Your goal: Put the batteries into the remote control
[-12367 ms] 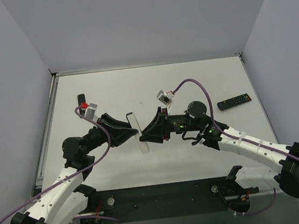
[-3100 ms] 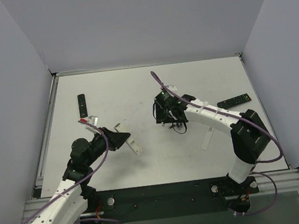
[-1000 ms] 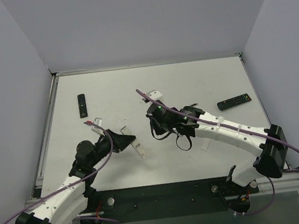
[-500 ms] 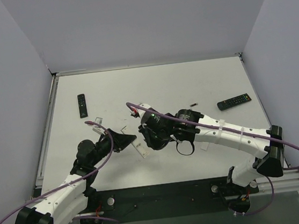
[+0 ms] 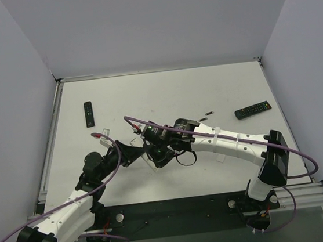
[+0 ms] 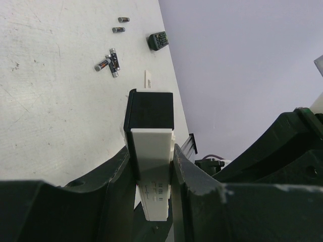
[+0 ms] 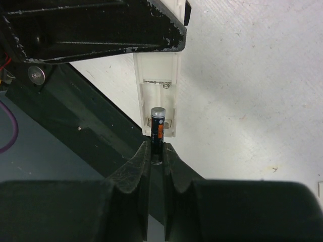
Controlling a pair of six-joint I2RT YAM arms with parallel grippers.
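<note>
Small dark cylindrical battery with metal cap (image 7: 157,126): pinched at rear end in near-closed right gripper (image 7: 157,153), nose over open bay of slim white plastic remote control (image 7: 157,75). Left gripper (image 6: 151,156) clamped across remote's sides. Likely light, rigid, smooth, prone to slip or roll; best held across barrel, terminals free.

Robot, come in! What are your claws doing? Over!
Left claw shut on white remote. Right claw shut on battery, tip at open compartment. Nothing seen blocking. Over.

Black remote (image 5: 88,113) far left on white table (image 5: 204,87); second black remote (image 5: 253,110) near right edge.
</note>
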